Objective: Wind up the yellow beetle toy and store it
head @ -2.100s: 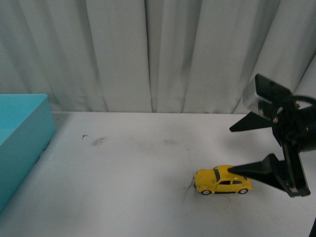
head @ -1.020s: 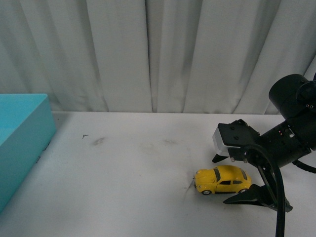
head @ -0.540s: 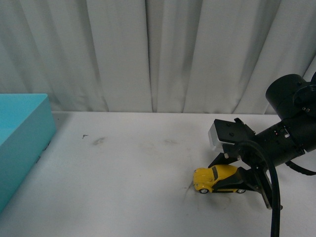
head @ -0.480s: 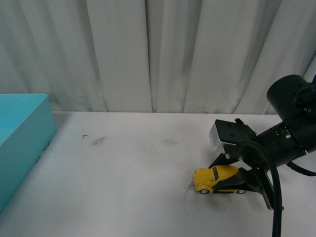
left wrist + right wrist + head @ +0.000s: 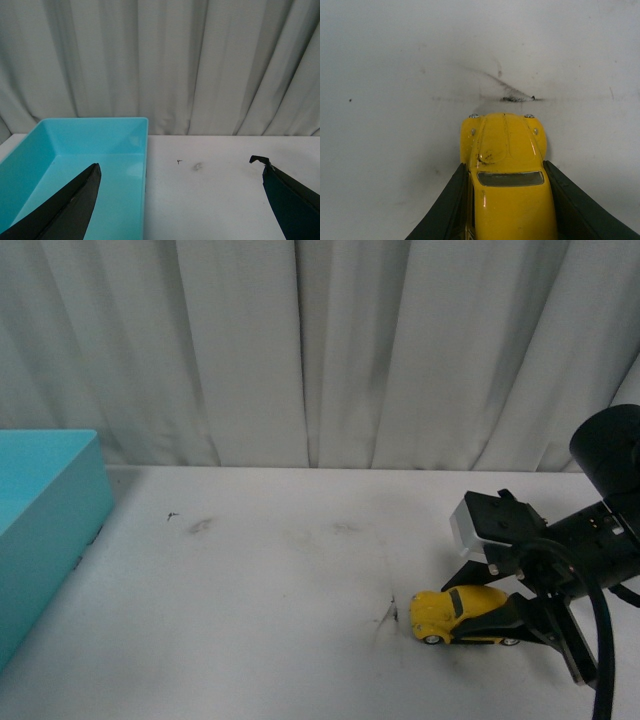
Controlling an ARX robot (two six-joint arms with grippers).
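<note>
The yellow beetle toy point(image 5: 462, 613) rests on the white table at the right, its nose pointing left. My right gripper point(image 5: 488, 608) is shut on its sides, one black finger on each flank. In the right wrist view the yellow beetle toy point(image 5: 506, 175) fills the lower middle, hood and windscreen showing, squeezed between my right gripper point(image 5: 504, 172) fingers. In the left wrist view my left gripper point(image 5: 180, 172) hangs open with nothing between its black fingers, above the table beside the teal bin.
A teal bin point(image 5: 40, 530) stands at the table's left edge; the left wrist view looks into the teal bin point(image 5: 70, 170), which holds nothing. White curtains hang behind the table. A dark scuff mark point(image 5: 512, 95) lies just ahead of the toy's nose.
My right gripper came down around the toy and closed on it. Since half a second ago the gripper and toy have slid back to the right and slightly toward the table's front.
</note>
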